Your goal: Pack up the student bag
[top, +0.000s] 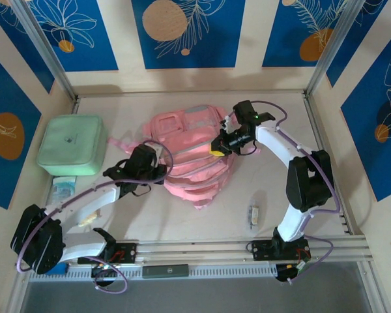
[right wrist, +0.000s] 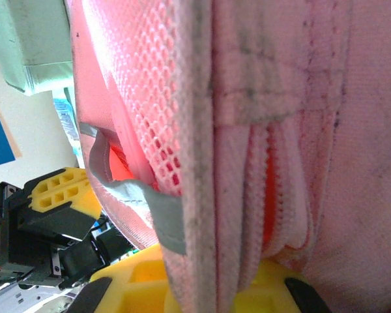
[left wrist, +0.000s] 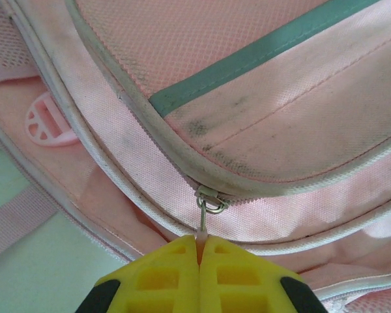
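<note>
Yellow fingers of the left tool sit right up vs. the left wrist cam, pressed together on a thin zip pull of the student bag; the slider sits on a zip running along white piping, w/ a teal stripe above. Top view, from left: mint-green square case flat on the desk by the left wall, small pale packet just beside its near edge. Pink webbing trails from the bag toward the case. Left tool meets the bag's left side; bag lies crumpled approx. mid-desk. Right tool is on the bag's right edge; right wrist cam shows its yellow fingers either side of folded pink fabric & mesh, pinching that fold. Small item lies on bare desk right of the bag, apart from it, too small to ID.
</note>
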Tool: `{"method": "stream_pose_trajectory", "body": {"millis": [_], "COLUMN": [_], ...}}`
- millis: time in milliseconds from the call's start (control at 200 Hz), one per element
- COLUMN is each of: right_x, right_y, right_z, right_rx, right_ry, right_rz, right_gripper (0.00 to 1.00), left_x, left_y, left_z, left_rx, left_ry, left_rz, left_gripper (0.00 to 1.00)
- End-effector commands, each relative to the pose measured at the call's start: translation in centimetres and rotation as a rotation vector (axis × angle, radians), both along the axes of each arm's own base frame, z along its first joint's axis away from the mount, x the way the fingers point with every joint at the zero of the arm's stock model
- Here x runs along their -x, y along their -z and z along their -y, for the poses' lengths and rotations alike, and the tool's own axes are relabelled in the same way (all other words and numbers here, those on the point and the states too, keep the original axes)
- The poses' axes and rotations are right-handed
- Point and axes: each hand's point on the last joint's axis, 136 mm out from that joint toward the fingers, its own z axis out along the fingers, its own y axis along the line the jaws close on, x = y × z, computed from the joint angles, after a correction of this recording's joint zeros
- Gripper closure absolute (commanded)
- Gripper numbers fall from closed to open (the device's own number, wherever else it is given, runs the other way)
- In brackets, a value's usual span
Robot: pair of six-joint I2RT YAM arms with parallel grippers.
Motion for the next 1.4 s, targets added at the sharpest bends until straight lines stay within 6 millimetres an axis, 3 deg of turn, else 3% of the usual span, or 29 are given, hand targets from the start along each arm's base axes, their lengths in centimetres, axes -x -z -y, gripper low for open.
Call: {"method": "stream_pose_trajectory", "body": {"millis": [0, 105, 200, 390, 450, 505, 645, 765, 1005, 1231, 1396], "right_x": [-3.6, -4.8, -5.5, -4.2, -3.6, -2.8, 0.0, 2.9, 9.4, 15.5, 19.0], "right_y": [-1.6, -1.2, -1.1, -0.8, -1.1, -1.7, -2.4, -1.7, 0.0, 1.9, 4.9], "right_z": [1.2, 1.6, 2.2, 2.6, 3.0, 3.3, 5.0, 7.2, 10.7, 14.8, 16.0], "right_rx": [0.034, 0.078, 0.109, 0.150, 0.166, 0.174, 0.273, 0.396, 0.567, 0.743, 0.787], "right_ry": [0.023, 0.025, 0.058, 0.061, 0.078, 0.094, 0.146, 0.210, 0.302, 0.423, 0.494], "right_rz": [0.159, 0.180, 0.169, 0.160, 0.162, 0.170, 0.185, 0.165, 0.130, 0.006, -0.114], "right_gripper": [1.00, 1.00, 1.00, 0.65, 0.58, 0.51, 0.38, 0.28, 0.05, 0.01, 0.01], "left_x": [0.5, 1.0, 1.0, 1.0, 1.5, 2.2, 3.9, 5.5, 8.3, 10.0, 10.3], "left_y": [1.3, 0.2, -0.1, 0.5, 0.4, 0.0, -1.5, -1.8, -1.5, -1.0, -1.1], "left_z": [-1.3, 1.1, 1.6, 2.0, 2.3, 2.5, 2.4, 1.9, 4.1, 8.2, 10.7], "left_rx": [-0.043, 0.045, 0.047, 0.065, 0.077, 0.100, 0.166, 0.207, 0.260, 0.289, 0.271], "left_ry": [-0.035, -0.003, -0.010, -0.007, 0.010, 0.027, 0.024, -0.001, 0.037, 0.111, 0.155], "left_rz": [-0.076, -0.063, -0.051, -0.068, -0.095, -0.111, -0.083, -0.089, -0.077, -0.058, -0.043], "left_gripper": [1.00, 1.00, 1.00, 1.00, 0.78, 0.70, 0.54, 0.41, 0.25, 0.16, 0.10]}}
